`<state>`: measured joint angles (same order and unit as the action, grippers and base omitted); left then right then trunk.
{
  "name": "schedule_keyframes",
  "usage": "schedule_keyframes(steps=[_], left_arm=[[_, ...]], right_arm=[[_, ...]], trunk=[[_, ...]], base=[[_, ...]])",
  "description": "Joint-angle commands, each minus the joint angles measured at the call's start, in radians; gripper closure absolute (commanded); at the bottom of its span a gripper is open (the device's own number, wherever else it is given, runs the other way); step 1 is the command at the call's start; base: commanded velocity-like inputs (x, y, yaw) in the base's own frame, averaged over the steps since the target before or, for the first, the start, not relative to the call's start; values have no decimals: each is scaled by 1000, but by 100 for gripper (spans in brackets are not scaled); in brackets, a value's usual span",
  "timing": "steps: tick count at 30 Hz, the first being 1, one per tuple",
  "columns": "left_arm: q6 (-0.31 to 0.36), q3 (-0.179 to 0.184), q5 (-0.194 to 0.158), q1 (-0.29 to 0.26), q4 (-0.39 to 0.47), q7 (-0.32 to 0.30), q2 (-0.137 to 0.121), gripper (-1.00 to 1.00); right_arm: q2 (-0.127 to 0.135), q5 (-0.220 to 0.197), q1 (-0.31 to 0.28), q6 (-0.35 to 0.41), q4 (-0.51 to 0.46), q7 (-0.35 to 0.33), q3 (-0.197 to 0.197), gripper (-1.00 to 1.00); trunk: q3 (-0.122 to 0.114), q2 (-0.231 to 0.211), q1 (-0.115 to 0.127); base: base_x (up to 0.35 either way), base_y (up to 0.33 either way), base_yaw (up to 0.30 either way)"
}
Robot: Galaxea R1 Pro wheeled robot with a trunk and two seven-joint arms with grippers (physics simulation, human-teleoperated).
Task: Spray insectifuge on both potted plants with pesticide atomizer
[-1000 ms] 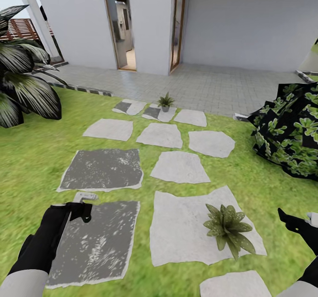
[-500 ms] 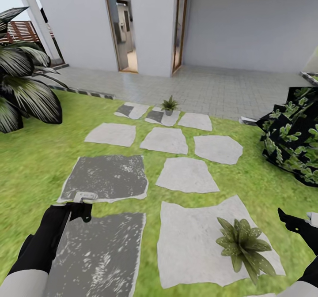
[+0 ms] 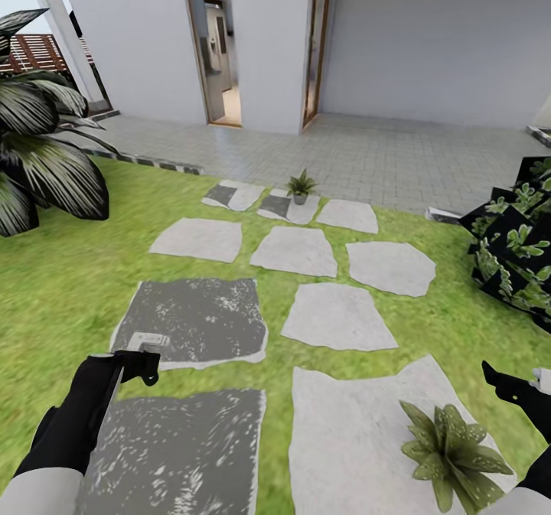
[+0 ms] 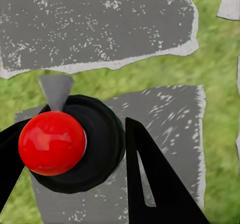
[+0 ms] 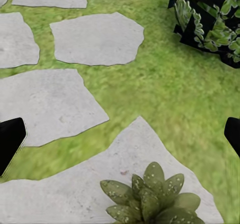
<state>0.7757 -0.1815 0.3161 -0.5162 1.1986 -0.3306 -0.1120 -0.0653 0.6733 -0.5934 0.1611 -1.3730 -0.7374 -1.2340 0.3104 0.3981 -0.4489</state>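
Observation:
My left gripper (image 3: 132, 363) is shut on the pesticide atomizer (image 3: 147, 341), whose pale trigger head pokes out ahead of the black fingers. In the left wrist view the atomizer (image 4: 95, 149) shows its round red knob and dark body between the gripper's (image 4: 75, 151) fingers. One potted plant (image 3: 453, 454) sits on a pale stepping stone at the lower right, close to my right gripper (image 3: 511, 386). The right gripper (image 5: 120, 136) is open and holds nothing, with that plant (image 5: 150, 196) below it. The other potted plant (image 3: 301, 186) stands far ahead by the paving.
Stepping stones (image 3: 337, 316) cross the lawn (image 3: 61, 293) toward grey paving (image 3: 367, 155) and a house doorway (image 3: 222, 48). A large striped-leaf palm plant (image 3: 38, 155) stands at the left, a dark bush (image 3: 520, 262) at the right. A wooden fence (image 3: 30, 52) shows far left.
The whole view has shifted: stones and plants slid right and down in the picture, so the camera has moved. Both arms keep their places in the picture.

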Motion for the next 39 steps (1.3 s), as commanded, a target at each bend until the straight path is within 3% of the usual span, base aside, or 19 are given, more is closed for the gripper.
schedule_keyframes(steps=[1,24,39], left_arm=[[3,-1,11,-1,1,-10,0,100],[3,1,11,-1,1,-10,0,100],[2,1,11,-1,-1,-10,0,100]], right_arm=[[-1,4,-2,5,-3,-7,-2,-100],[-1,2,-2,5,-3,-8,-1,-100],[-1,2,-2,5,-3,-7,-1,-100]], trunk=[[2,2,-1],[1,2,-1],[-19,2,-1]], base=[[288,219,0],[287,219,0],[287,215,0]])
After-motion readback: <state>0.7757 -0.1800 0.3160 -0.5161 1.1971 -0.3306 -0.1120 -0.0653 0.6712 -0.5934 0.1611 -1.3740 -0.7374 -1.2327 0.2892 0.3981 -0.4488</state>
